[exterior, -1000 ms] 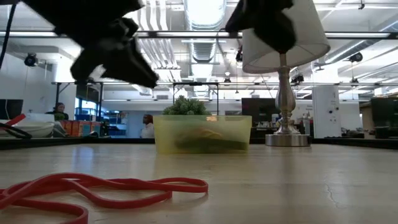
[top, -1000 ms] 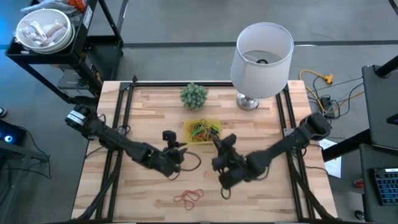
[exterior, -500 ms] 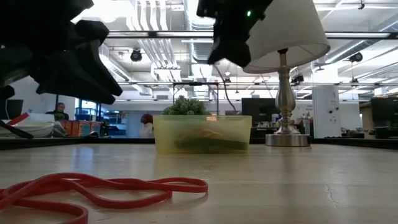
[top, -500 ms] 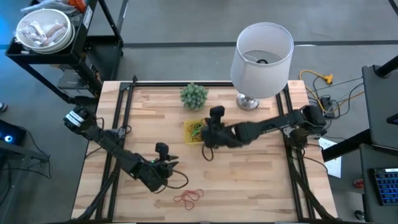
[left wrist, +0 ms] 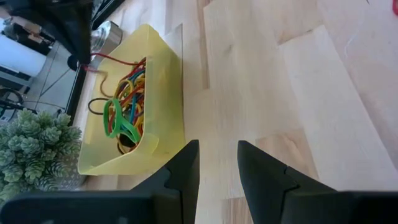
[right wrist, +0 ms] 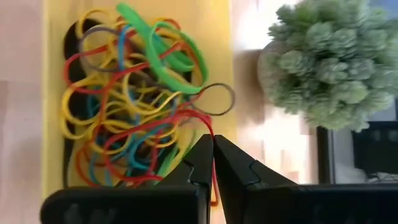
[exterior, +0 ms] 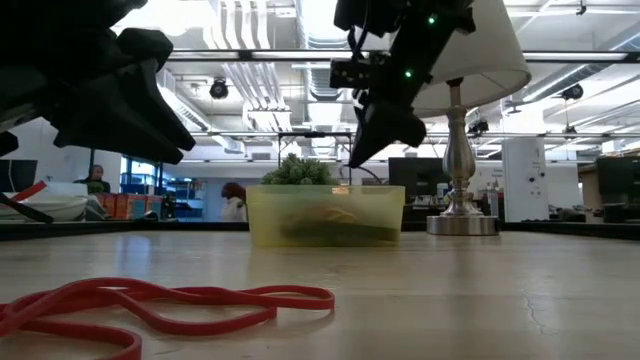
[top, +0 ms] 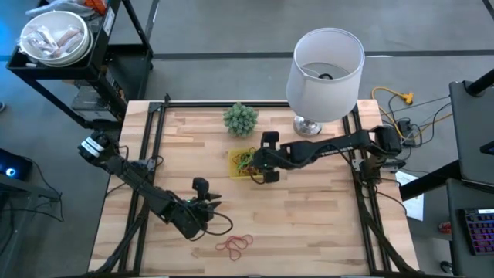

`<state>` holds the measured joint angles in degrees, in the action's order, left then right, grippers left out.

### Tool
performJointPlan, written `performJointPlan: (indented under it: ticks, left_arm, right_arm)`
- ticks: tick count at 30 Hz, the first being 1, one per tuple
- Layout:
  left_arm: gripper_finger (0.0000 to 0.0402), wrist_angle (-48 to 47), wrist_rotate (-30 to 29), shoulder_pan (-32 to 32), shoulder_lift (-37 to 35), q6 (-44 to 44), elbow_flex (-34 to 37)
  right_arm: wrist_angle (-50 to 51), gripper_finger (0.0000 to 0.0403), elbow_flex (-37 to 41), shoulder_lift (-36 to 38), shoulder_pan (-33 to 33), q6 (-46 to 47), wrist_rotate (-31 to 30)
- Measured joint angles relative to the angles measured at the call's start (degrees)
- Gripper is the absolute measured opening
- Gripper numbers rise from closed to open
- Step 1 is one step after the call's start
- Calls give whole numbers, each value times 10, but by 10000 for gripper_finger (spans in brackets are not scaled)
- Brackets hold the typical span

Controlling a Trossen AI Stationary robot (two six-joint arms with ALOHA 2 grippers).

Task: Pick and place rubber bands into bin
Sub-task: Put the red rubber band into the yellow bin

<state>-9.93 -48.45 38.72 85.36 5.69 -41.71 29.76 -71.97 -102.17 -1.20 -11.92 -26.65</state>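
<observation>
— How far along?
— Bin (top: 249, 163), centre frame, holds most rubber bands (right wrist: 134, 118). My right gripper (top: 268, 174) pinches a red one (right wrist: 202, 127) above it (jaws pressed together).
— Left?
— Red loops (top: 235, 245) lower centre on the table (top: 324, 224); left gripper (top: 210, 205) spread, empty.

Bright, even overhead light w/ soft shadows on the pale wooden worktop (top: 309, 224), ceiling strip lights (exterior: 330, 20) glaring in low view so both arms go to black silhouettes, nearest red rubber band (exterior: 150, 305) soft-focus, fuzzy green plant (right wrist: 323, 68) & worktop washed out in right wrist view.
</observation>
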Motion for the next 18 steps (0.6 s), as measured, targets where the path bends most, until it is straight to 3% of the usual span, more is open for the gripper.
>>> performJointPlan:
  ticks: [3, 7, 14, 18]
  left_arm:
    - [93, 3, 0, 0, 0, 0, 0]
    - [93, 5, 0, 0, 0, 0, 0]
    - [93, 9, 0, 0, 0, 0, 0]
    - [93, 15, 0, 0, 0, 0, 0]
  right_arm:
    - [0, 9, 8, 0, 0, 13, 12]
    - [-1, 9, 15, 0, 5, 25, 94]
    - [-3, 10, 17, -1, 5, 48, 102]
    - [-10, 32, 17, -1, 6, 50, 136]
